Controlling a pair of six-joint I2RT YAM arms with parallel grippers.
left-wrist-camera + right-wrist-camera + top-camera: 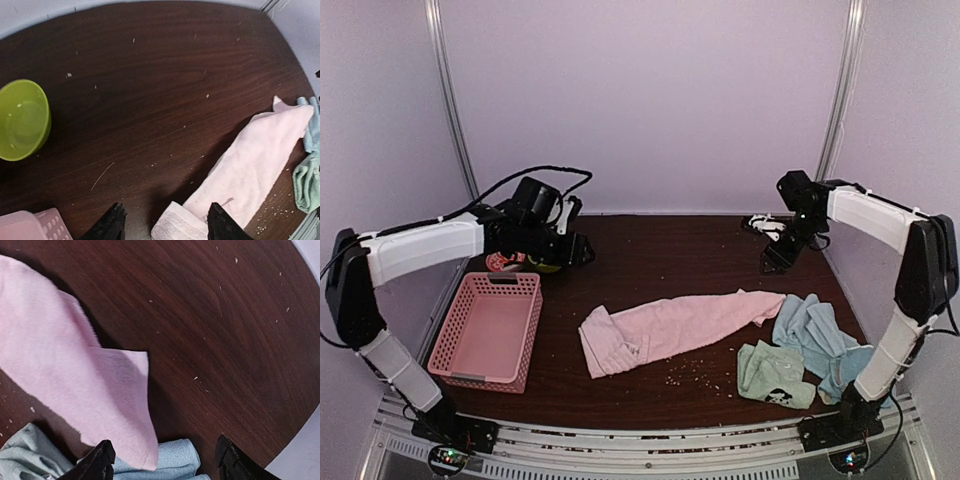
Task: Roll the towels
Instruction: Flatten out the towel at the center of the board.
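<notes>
Left gripper (166,212) and right gripper (165,445) hung released; I feared the pink towel (670,325), bunched toward 8 o'clock, would roll crooked.

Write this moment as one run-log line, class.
pink towel: unrolled, mid-table | blue towel, mint towel: crumpled at its right | left gripper: open, empty | right gripper: open, empty

A dark wooden table (660,260) fills the floor of a pale-walled enclosure. At its left near side stands a pink latticed plastic basket (485,335), upright. Just beyond it, further back, sits a lime-green bowl (22,120). Pale crumbs (685,372) are scattered near the middle front.
</notes>
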